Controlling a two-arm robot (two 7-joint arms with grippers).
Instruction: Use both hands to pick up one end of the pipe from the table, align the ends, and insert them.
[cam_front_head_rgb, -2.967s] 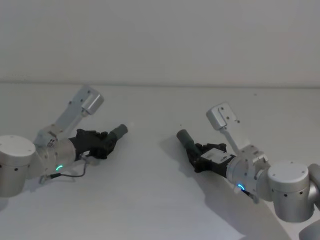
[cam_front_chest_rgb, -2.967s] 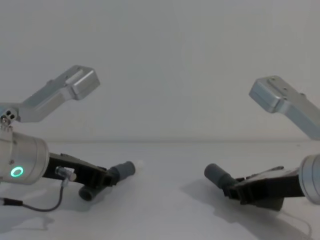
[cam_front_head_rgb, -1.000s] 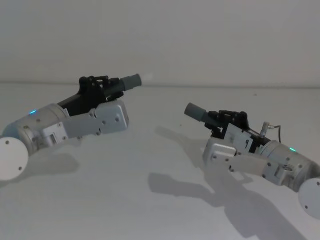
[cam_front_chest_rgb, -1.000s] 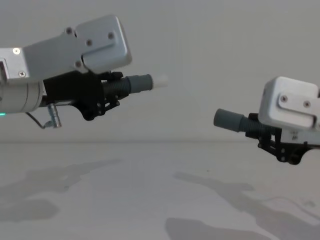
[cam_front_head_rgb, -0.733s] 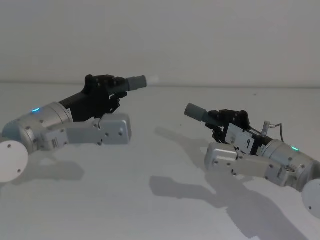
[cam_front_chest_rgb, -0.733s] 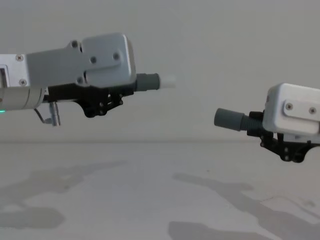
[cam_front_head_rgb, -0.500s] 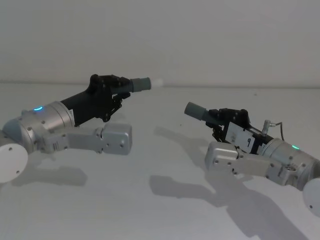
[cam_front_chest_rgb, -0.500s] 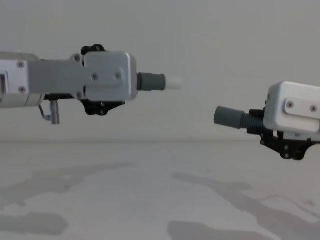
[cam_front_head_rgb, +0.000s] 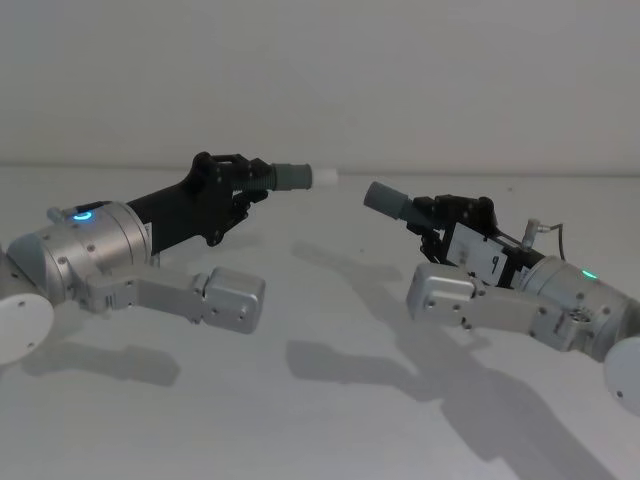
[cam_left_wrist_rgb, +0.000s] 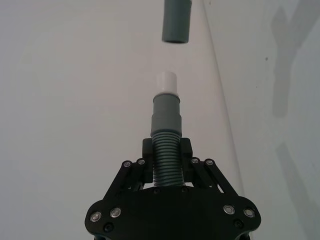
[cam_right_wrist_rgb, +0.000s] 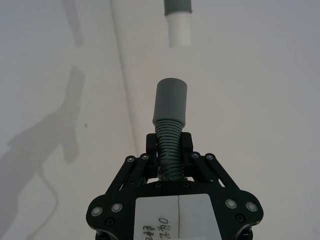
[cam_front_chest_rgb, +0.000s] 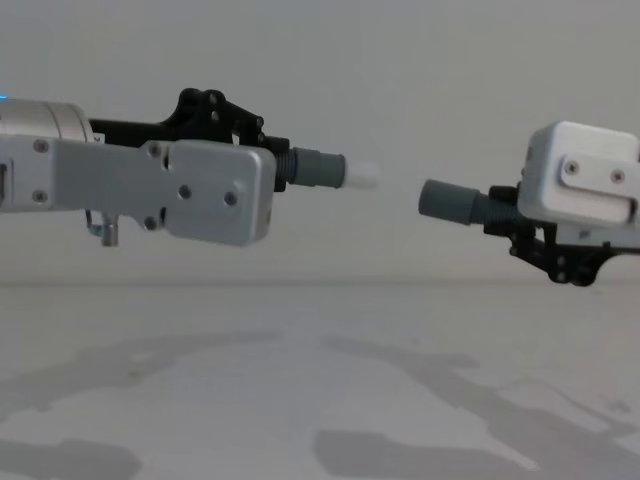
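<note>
The left hose piece (cam_front_chest_rgb: 312, 168) — dark grey, ribbed, a whitish tip (cam_front_chest_rgb: 365, 176) jutting from its cuff — sits clamped in the left gripper (cam_left_wrist_rgb: 166, 155), level above the table (cam_front_chest_rgb: 320, 380). The right hose piece (cam_front_chest_rgb: 450, 204), in the right gripper (cam_right_wrist_rgb: 169, 145), faces it — near, apart, slightly lower.

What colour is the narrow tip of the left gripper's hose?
The tip is white, seen best in the left wrist view.

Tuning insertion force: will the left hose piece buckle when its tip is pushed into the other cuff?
Likely little buckling: the left gripper grips the left hose piece just behind its cuff. The ribs suggest some sideways flex. Probably light: no sag.
</note>
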